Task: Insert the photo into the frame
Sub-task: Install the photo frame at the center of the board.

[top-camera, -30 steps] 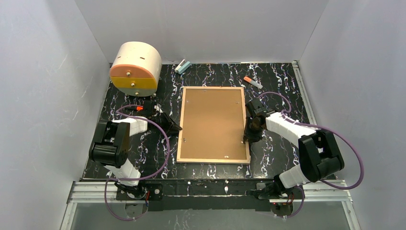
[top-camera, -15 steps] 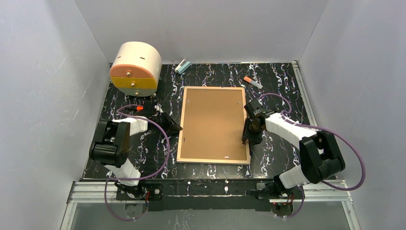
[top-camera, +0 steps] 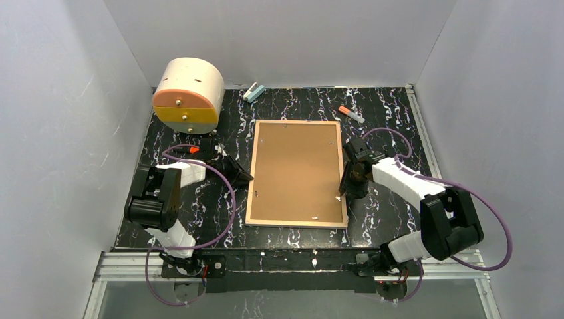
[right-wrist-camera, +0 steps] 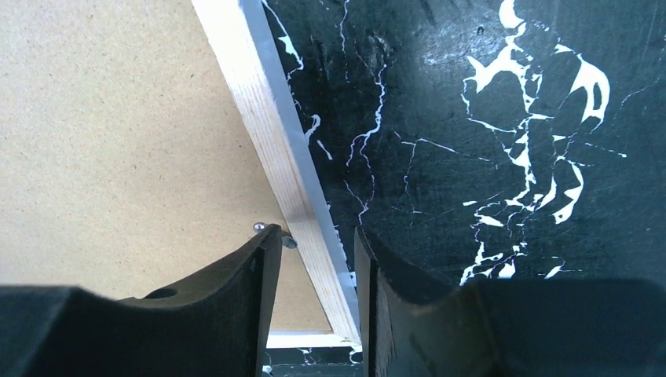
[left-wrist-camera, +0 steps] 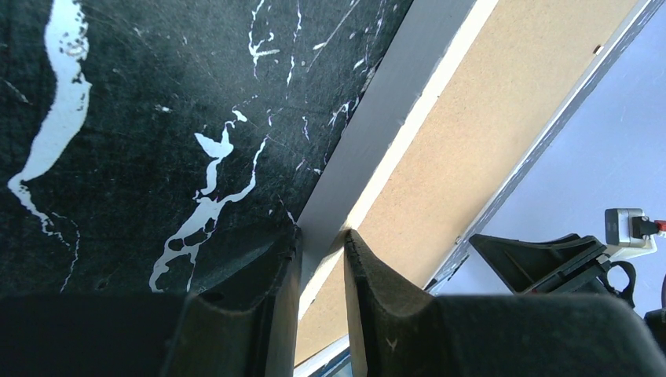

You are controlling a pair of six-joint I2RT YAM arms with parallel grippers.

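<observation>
Off the frame's far left corner, well apart from it, stands a cream drum-shaped box (top-camera: 189,90) with one orange and one yellow drawer front. The left pincer (top-camera: 248,178) meets the frame (top-camera: 251,156) about halfway along its left rim. In the left wrist view this pincer (left-wrist-camera: 322,236) is narrow and closed on that rim. One finger sits on the rim's outer side above the tabletop (top-camera: 392,133), the other on its inner side above the backing board (top-camera: 297,169).

A small pale green stapler-like thing (top-camera: 253,92) lies beyond the frame's far left corner, nearer to it than the box.

The frame lies flat and back up in the middle of the black, white-veined tabletop. Its long sides run away from the arms, and the brown backing board sits inside its light wood rim.

The right pincer (top-camera: 340,194) is at the frame's right rim, toward the near end. In the right wrist view this pincer (right-wrist-camera: 318,232) stands partly apart and straddles the rim without clamping it. A strip of board shows between the wood and the inner finger, and a small metal clip (right-wrist-camera: 287,242) lies just beside that fingertip.

A marker (top-camera: 351,114) with an orange cap lies just beyond the frame's far right corner.
</observation>
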